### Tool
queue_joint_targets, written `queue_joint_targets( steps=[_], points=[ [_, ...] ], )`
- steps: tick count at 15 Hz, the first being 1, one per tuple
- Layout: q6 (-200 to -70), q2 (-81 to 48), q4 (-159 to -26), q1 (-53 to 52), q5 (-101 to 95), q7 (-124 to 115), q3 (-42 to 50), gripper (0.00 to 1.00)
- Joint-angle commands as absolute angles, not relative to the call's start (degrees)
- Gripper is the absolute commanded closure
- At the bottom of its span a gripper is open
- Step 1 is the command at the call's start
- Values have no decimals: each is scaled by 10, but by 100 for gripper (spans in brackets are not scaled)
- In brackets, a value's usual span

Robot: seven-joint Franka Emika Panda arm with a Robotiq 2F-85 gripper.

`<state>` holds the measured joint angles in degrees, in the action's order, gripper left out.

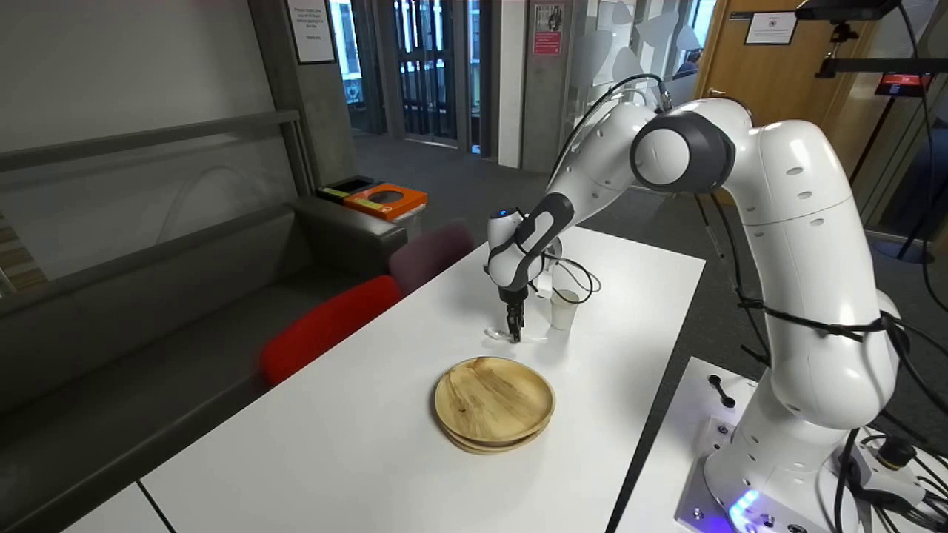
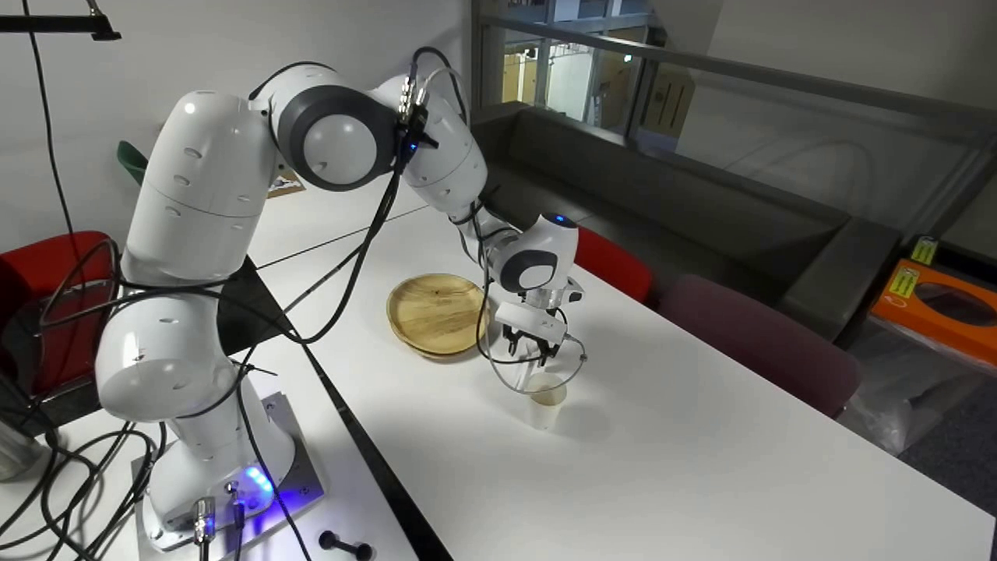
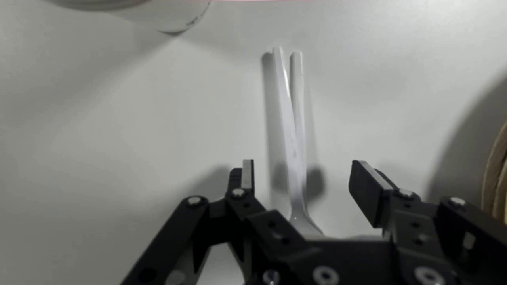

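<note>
Wrist view: my claw (image 3: 303, 166) has its jaws well apart, gripping nothing. Two white plastic utensils (image 3: 294, 146) lie on the worktop (image 3: 158, 126), handles btwn my fingers, touching neither. They cross at a slim angle, prob. b/c the heads are nested; can't confirm, my claw blocks them. Cup (image 3: 166, 16) is ahead of the tips, off to one side, only partly in shot, apart from the handle ends.

In an exterior view my claw hangs fingers-down, edge-on, w/ a rounded utensil end (image 1: 498, 335) poking out one side; cup upright near the other. Also near: wooden plates (image 1: 493, 400), stacked, prob. b/c they share a shape. Orange-lidded bin (image 1: 415, 198) sits well off, past the worktop; hole's dark, contents unk.

In an exterior view the cup (image 2: 545, 417) stands near my claw, mouth up; pale inner wall shows, bottom doesn't, so can't tell if anything's in it.
</note>
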<state>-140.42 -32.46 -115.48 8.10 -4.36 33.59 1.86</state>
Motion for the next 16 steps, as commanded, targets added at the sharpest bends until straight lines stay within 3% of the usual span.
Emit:
queue_joint_targets(
  steps=[1, 8, 13, 16],
  points=[
    [-1401, -324, -1146, 89, -56, 318, 12, 0],
    [-1397, -336, -1136, 87, -59, 309, 16, 8],
    [-1396, -348, -1128, 88, -61, 294, 16, 2],
    [-1394, -357, -1120, 88, -61, 290, 15, 5]
  ],
)
